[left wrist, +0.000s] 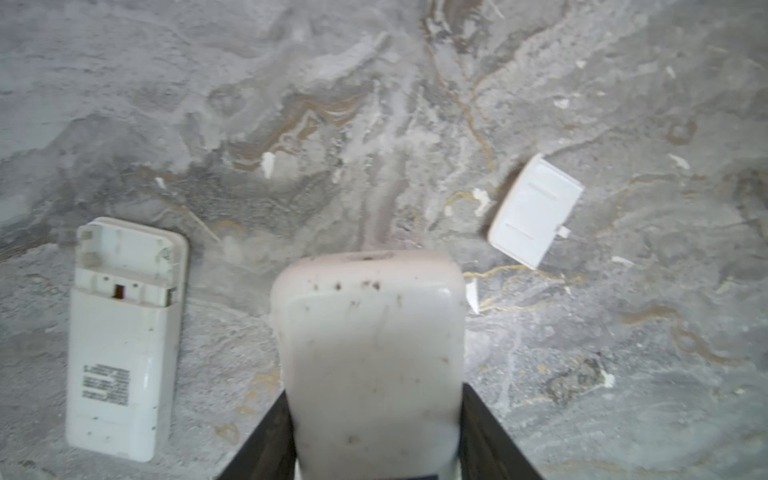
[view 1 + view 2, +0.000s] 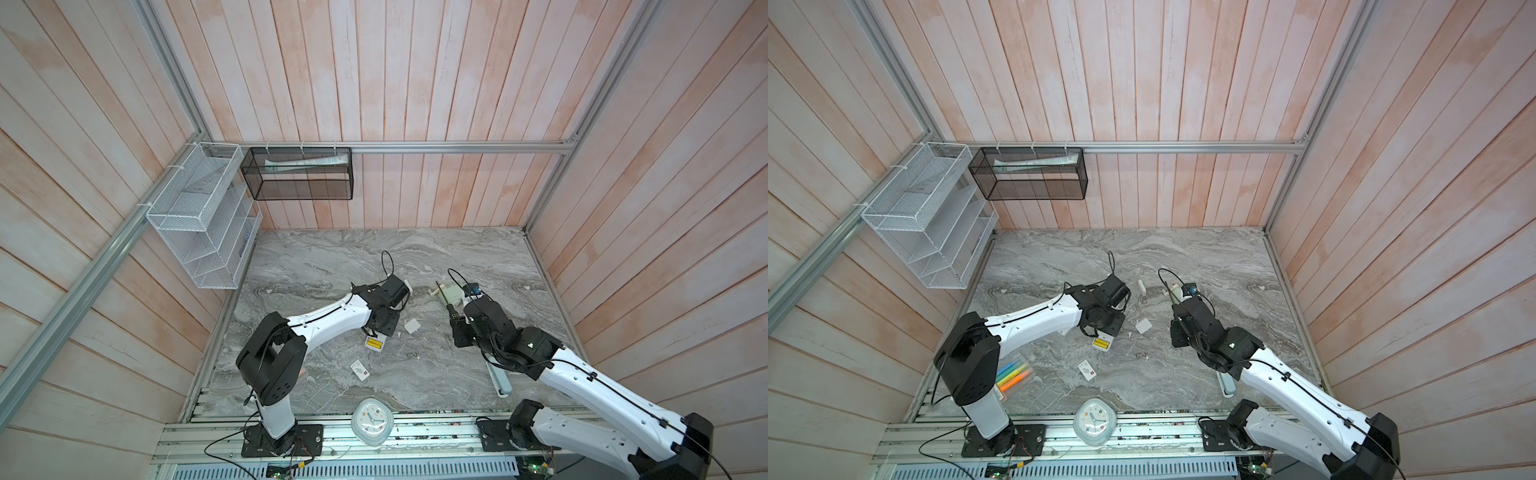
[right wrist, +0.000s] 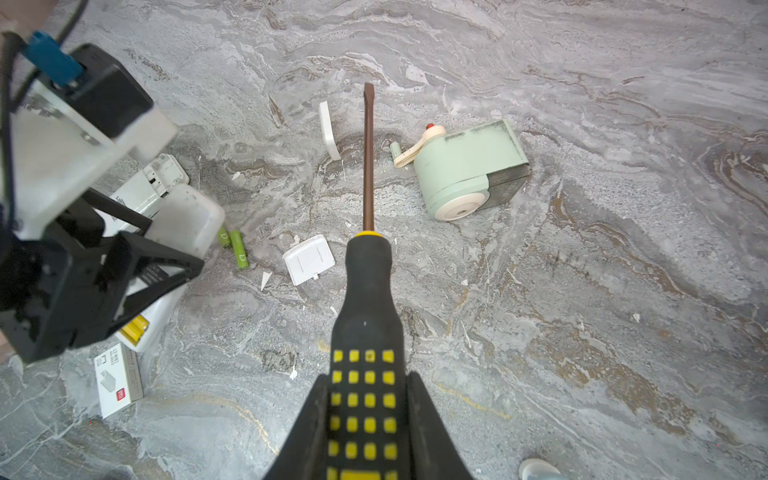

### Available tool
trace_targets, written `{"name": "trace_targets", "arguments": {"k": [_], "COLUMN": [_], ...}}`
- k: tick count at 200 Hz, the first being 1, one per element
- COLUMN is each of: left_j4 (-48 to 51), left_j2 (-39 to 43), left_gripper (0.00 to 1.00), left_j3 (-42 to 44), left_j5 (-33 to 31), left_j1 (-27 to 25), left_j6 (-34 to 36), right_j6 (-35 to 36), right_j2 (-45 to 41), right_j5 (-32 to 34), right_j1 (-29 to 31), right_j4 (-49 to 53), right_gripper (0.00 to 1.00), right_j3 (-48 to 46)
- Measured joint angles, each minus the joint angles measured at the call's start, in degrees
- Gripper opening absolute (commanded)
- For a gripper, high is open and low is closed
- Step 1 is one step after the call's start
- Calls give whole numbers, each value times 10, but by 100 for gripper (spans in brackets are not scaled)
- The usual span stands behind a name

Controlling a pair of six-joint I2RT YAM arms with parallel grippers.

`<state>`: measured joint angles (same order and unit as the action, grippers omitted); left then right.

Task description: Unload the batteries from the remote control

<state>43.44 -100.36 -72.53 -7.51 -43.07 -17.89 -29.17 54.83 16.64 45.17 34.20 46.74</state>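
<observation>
Right jaws clench the black-and-yellow-handled screwdriver (image 3: 367, 291); the left jaws, holding a white remote, hang by two lime green cylindrical batteries (image 3: 238, 249) that a glancing pinch could send rolling.

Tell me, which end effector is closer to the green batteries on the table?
Left. The left end effector, holding a white remote, hovers beside the green batteries; the right end effector, holding the screwdriver, is farther away.
</observation>
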Motion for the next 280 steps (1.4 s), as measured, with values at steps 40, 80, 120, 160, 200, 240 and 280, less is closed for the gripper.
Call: {"name": "trace_targets", "arguments": {"k": [40,80,120,160,200,240,280], "left_j4": [-17,-34,-51,-60,-66,-66,-66], "left_j2": [7,2,-29,-44,-55,-61,-71], "left_gripper": [48,48,48,48,58,69,73], "left_j3": [46,57,57,57,57,51,38], "left_j5": [14,26,34,45,56,64,74], "left_j1": [69,85,99,106,106,109,116], "left_j6": [18,35,44,53,62,64,65], "right_j6": [12,30,42,53,81,127,186], "right_j2": [12,31,39,39,39,39,50], "right_j5": [-14,-34,-45,-52,-68,-95,-112], "right_j1": [0,0,0,0,0,1,43], "right_j4": [-12,-18,-20,-26,-28,-42,-38], "right_gripper": [0,0,0,0,0,0,0], "right_j3": [-2,-2,-2,-2,-2,-2,16]}}
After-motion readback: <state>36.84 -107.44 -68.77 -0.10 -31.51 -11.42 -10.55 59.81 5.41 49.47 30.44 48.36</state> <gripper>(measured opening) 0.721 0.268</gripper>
